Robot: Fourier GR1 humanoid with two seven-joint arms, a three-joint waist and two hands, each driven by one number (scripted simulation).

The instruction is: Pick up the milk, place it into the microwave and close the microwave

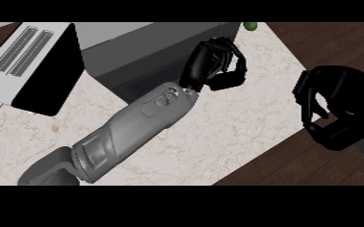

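The milk shows nowhere in the view, so I judge it may already sit inside the microwave [142,53], the dark box at the back of the worktop [235,120]. The left hand [217,67] is at the microwave's right corner, its fingers curled with nothing visible in them, perhaps there for the closing. The right hand [331,108] hangs well apart, beyond the worktop's right edge; whether it is open I cannot tell.

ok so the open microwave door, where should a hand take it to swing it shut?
Probably the free end of the door, farthest from the microwave. It is a flat panel, so come from its outer side and push it back against the microwave. The left hand is nearer.
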